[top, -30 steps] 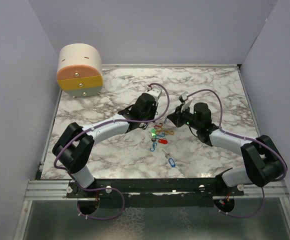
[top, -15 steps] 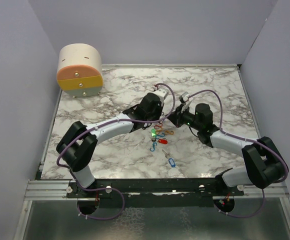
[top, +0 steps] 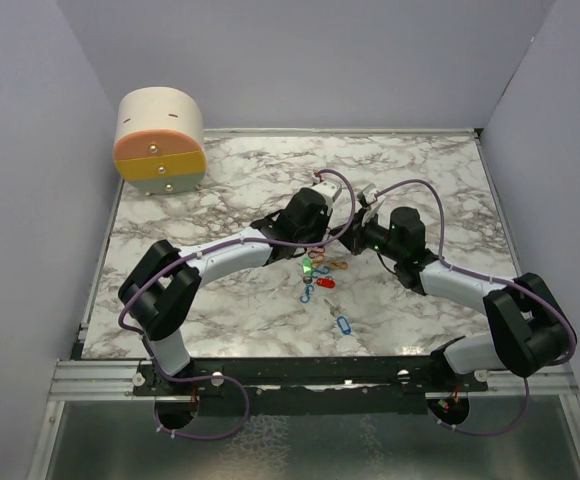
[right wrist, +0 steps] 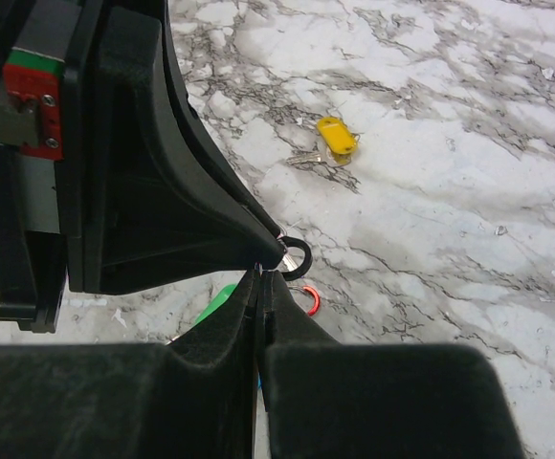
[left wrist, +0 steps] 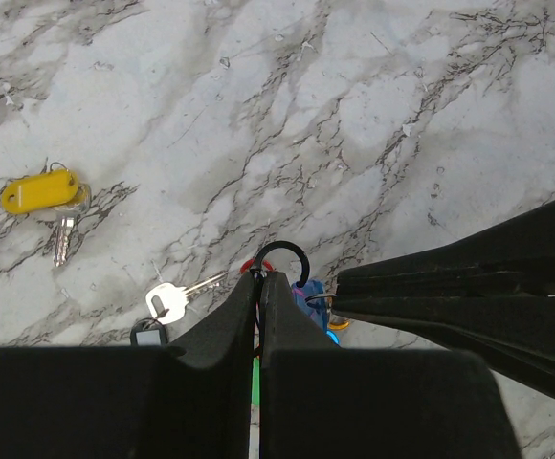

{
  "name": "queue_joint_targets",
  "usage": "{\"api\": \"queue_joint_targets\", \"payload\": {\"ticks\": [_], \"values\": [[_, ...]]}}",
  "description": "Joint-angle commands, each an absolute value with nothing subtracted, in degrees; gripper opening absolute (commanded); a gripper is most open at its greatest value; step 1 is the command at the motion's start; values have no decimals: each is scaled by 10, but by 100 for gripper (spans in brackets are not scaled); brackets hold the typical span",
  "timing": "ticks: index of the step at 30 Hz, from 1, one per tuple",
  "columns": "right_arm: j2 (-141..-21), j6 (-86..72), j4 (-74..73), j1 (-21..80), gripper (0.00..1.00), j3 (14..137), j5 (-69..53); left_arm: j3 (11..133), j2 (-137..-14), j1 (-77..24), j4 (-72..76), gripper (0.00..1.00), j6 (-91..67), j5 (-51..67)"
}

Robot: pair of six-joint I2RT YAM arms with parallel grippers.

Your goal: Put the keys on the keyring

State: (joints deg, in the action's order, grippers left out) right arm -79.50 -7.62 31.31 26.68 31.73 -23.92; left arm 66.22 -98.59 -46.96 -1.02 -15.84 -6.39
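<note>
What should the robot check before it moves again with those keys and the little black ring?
1. Ring grip: left end effector shut on the black ring: ok.
2. Helper: right end effector shut, tip right beside the ring: ok.
3. Key in the right end effector: cannot tell.
4. The yellow key threaded on: not ok, it lies apart.
5. The white-headed key threaded on: not ok, it lies loose.

A robotics lab test cell; plain lilac panels (top: 30, 200) wall in a marble-patterned table (top: 440, 180) on the left, right and far sides. An aluminium rail (top: 100, 378) along the near edge carries the cabled left arm (top: 225, 252) and right arm (top: 460, 280).
</note>
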Motion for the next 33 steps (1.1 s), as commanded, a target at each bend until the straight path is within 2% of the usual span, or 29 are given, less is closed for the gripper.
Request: {"api": "queue_joint_targets", "payload": {"ticks": [1, 33], "values": [[-804, -67, 329, 272, 1, 321, -245, 682, -990, -474, -9, 0, -151, -52], [-819, -68, 324, 273, 1, 328, -225, 678, -977, -479, -15, 0, -142, -46]]}}
